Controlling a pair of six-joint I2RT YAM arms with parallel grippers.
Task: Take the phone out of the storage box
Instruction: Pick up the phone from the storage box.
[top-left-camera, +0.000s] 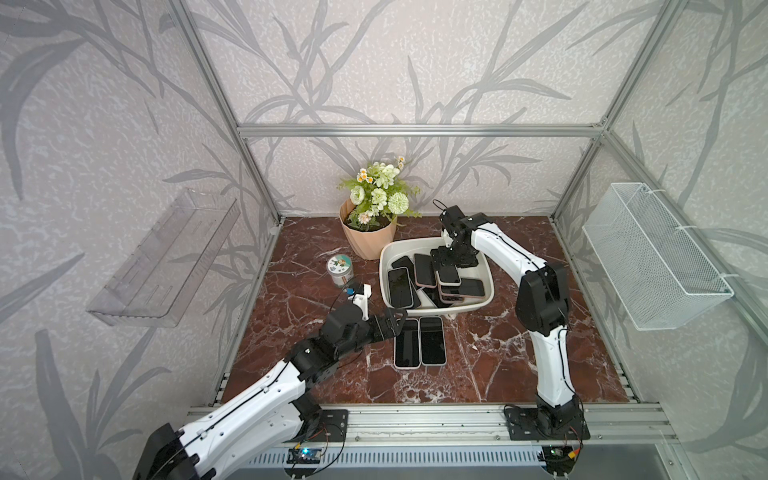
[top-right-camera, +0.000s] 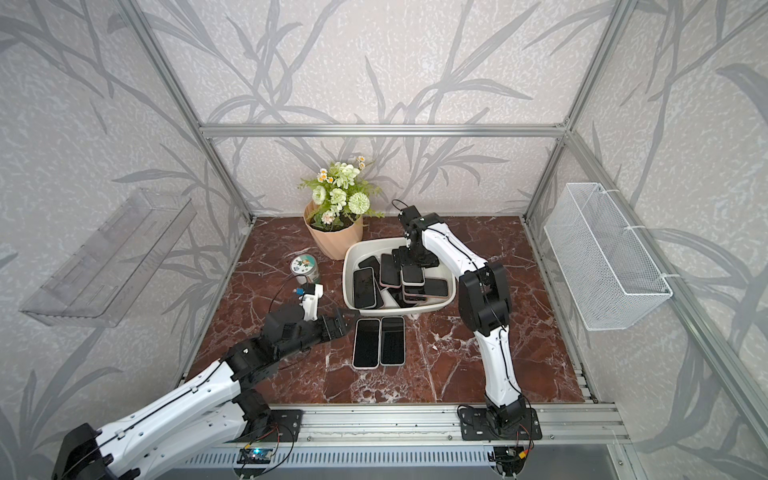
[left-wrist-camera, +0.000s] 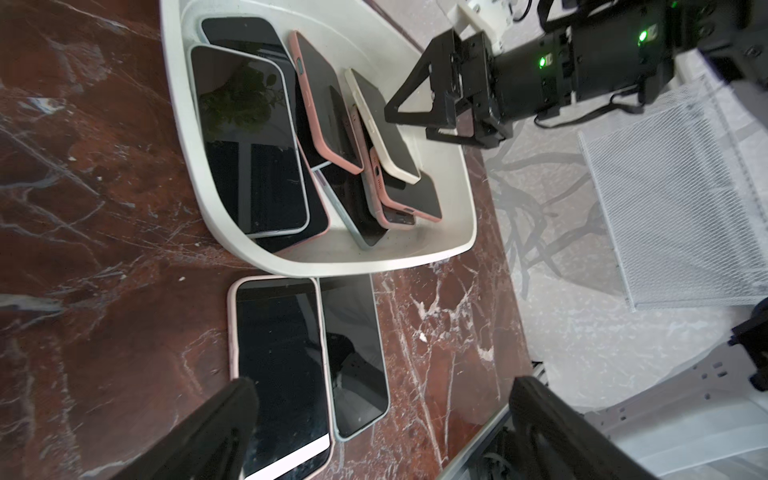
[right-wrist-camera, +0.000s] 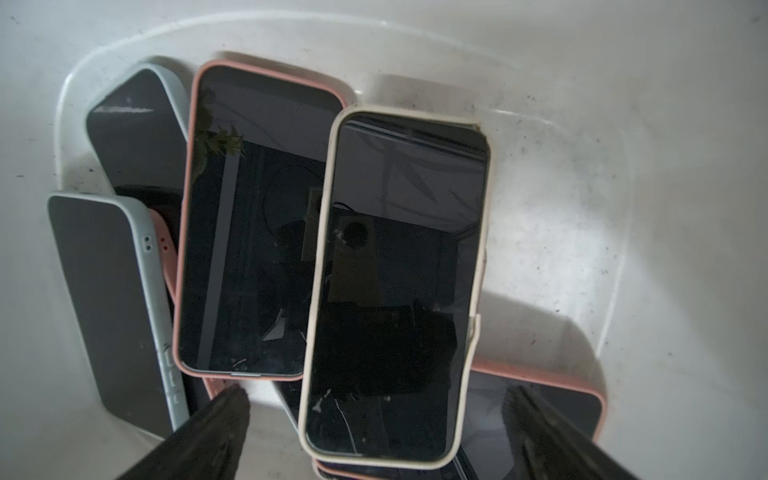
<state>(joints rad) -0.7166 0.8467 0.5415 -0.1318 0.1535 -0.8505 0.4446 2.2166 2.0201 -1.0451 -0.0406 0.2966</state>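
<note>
Top views, progress: two phones are out. A pink-cased phone (top-left-camera: 406, 343) and a pale-cased phone (top-left-camera: 432, 340) lie flat and screen up, side by side on the marble table (top-left-camera: 519, 361), just near of the storage box (top-left-camera: 383, 274). The box sits centre-far, right of the flower pot (top-left-camera: 365, 239). A good half-dozen phones are left inside in a loose overlapping pile, so I'd call it early-to-mid if the box has to be emptied.

Next pick looks set up. The right gripper (right-wrist-camera: 376, 390) is down inside the box with its jaws spread wide and holds nothing. In the right wrist view its fingers (right-wrist-camera: 216, 428) straddle one end of the cream-cased phone (right-wrist-camera: 399, 282), which lies on top of the pile, with a gap showing on both sides. No contact yet as far as I can see. Remaining for this phone: close, lift, clear the rim, set down.

The left gripper (left-wrist-camera: 384, 381) is also wide apart and empty, well above the far-left end of the two phones on the table. Neither finger touches the pink-cased one.
</note>
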